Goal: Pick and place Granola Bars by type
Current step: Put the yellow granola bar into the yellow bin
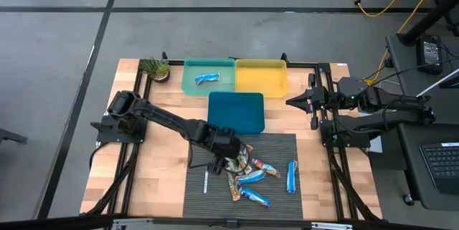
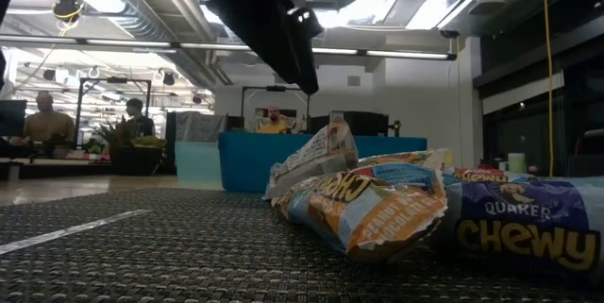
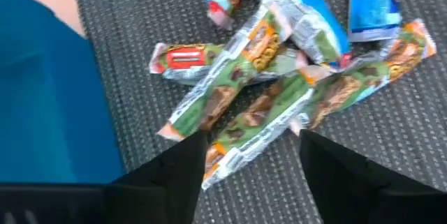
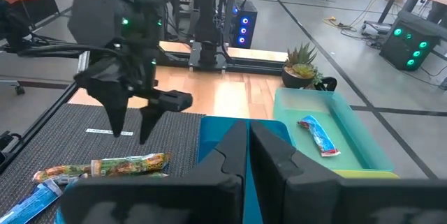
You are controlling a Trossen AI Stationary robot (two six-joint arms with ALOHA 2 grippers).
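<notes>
Left gripper (image 1: 224,160): fingers spread, empty, above the green multicoloured shiny-wrapped granola bars (image 3: 241,105). Right gripper (image 1: 292,102): clenched, empty, right of the yellow plastic tray (image 1: 261,77).

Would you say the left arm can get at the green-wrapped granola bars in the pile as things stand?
Probably yes. The left gripper hangs open right over the green-wrapped bars on the dark mat, nothing between them. The bars overlap, so it may catch two.
</notes>
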